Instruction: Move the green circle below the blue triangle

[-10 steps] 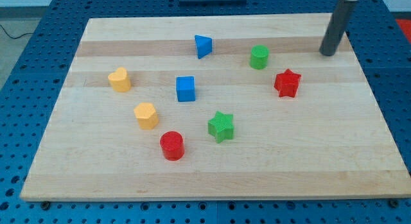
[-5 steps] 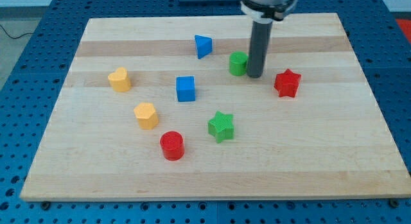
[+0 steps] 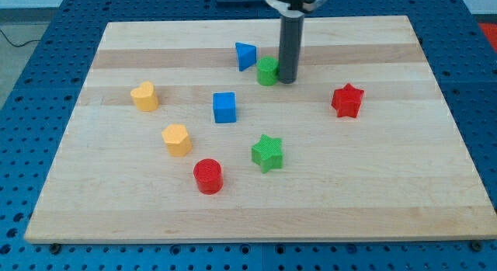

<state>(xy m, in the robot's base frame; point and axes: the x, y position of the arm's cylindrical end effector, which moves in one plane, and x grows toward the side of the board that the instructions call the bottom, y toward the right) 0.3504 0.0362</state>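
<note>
The green circle [image 3: 267, 71] stands on the wooden board [image 3: 373, 185] near the view's top, just to the right of and slightly below the blue triangle [image 3: 245, 55]. My tip [image 3: 286, 80] touches the green circle's right side. The rod rises straight up from there toward the view's top edge.
A blue cube [image 3: 224, 107] sits below the triangle. A red star [image 3: 347, 100] lies at the right. A green star [image 3: 268, 153] and a red circle [image 3: 208, 176] are lower down. Two yellow blocks [image 3: 144, 95] [image 3: 177, 139] are at the left.
My tip came in from the board's top right, met the green circle and pushed it to the left and slightly up, toward the blue triangle.
</note>
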